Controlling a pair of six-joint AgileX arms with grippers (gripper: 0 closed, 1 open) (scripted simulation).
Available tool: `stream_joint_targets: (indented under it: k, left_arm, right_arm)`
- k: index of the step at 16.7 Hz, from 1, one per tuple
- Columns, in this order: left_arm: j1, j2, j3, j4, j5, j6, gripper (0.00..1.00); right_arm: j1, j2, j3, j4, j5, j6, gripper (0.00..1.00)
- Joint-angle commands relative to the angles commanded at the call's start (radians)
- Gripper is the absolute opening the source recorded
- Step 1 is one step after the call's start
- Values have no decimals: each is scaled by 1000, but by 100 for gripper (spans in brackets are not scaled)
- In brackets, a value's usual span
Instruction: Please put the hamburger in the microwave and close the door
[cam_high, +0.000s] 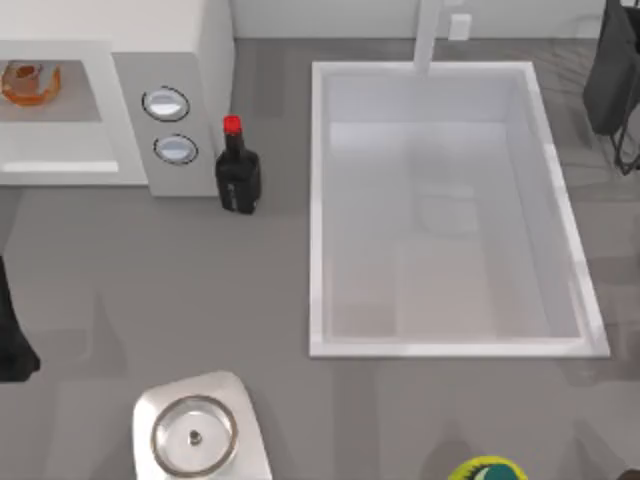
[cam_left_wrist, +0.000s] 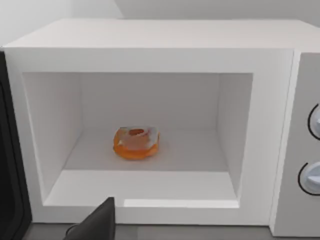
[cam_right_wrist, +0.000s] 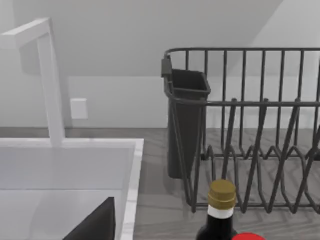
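The white microwave (cam_high: 180, 60) stands at the table's back left with its cavity open. The orange-brown hamburger (cam_high: 28, 82) lies on the cavity floor, seen straight on in the left wrist view (cam_left_wrist: 136, 143). It rests alone, with nothing touching it. A dark panel (cam_left_wrist: 9, 190) along one edge of the opening seems to be the swung-out door. My left arm (cam_high: 12, 345) is at the table's left edge in front of the microwave. A dark part of my left gripper (cam_left_wrist: 97, 224) sits just outside the cavity's front lip. My right gripper (cam_right_wrist: 97, 224) shows as a dark part near the sink's corner.
A black bottle with a red cap (cam_high: 237, 172) stands beside the microwave's dials (cam_high: 166, 103). The white sink (cam_high: 318, 200) fills the middle right, with a tap (cam_right_wrist: 50, 80) behind it. A dark dish rack (cam_right_wrist: 240, 130) is at the back right. A round silver lid (cam_high: 193, 435) lies at the front.
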Motion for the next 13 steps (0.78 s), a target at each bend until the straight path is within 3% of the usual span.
stream_joint_targets:
  k: [2, 13]
  left_arm:
    - [0, 0, 0, 0, 0, 0, 100]
    - [0, 0, 0, 0, 0, 0, 17]
  right_arm:
    - [0, 0, 0, 0, 0, 0, 100]
    - [0, 0, 0, 0, 0, 0, 100]
